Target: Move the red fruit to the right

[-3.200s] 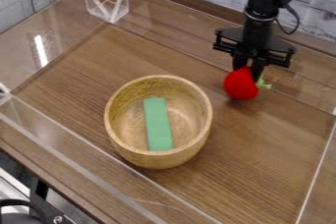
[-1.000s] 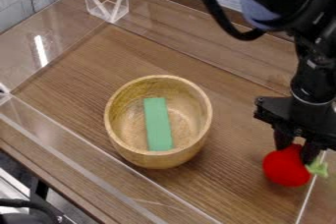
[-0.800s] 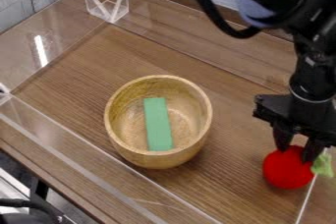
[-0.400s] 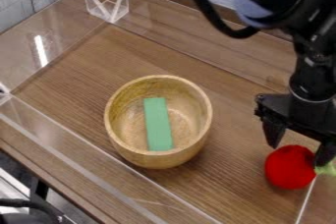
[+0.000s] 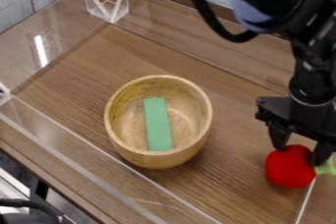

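One red toy fruit point(image 5: 289, 168) with green leafy stem, at the near right of the wooden table point(image 5: 79, 79), right of the round wooden bowl point(image 5: 159, 122) holding a green block point(image 5: 157, 124), beneath a black gripper point(image 5: 292, 138) whose fingers meet its top, their grip unclear; beyond, at far left, a white wire-like stand point(image 5: 108, 6).

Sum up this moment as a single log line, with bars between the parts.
red fruit on the table | gripper at its top | bowl beyond, holding a green block

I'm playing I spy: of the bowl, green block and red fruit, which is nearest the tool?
The red fruit: it's right at the tool's tips.
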Controlling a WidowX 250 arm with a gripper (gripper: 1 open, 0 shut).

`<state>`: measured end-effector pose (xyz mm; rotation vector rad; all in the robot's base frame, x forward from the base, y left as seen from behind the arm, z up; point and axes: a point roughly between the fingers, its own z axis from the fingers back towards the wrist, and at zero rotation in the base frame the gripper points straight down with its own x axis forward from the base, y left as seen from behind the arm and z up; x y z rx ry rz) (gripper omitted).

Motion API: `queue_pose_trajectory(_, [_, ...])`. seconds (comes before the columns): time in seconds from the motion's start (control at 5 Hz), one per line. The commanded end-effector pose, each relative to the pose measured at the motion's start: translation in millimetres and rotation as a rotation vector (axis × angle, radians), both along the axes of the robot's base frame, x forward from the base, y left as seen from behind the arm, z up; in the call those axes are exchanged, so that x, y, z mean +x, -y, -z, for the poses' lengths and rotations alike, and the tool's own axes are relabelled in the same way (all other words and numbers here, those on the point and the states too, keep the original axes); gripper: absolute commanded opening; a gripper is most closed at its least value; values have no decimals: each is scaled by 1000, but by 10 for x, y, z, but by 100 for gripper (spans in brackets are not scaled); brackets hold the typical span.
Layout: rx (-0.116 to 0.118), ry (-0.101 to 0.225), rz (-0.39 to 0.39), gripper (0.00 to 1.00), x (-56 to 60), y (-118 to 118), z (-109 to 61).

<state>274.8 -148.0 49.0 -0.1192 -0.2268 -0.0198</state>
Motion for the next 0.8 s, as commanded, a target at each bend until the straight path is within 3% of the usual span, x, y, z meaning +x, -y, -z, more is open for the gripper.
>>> queue_pose_trajectory(0.0, [-10,25,-7,0,46,-14,-72])
queue_pose_trajectory(0.2, [-1,25,-5,100,48,-23,-89])
queue_pose_trajectory(0.4, [5,28,-4,100,51,-29,-109])
queue_pose_trajectory(0.6, [5,26,-6,0,63,-35,-78])
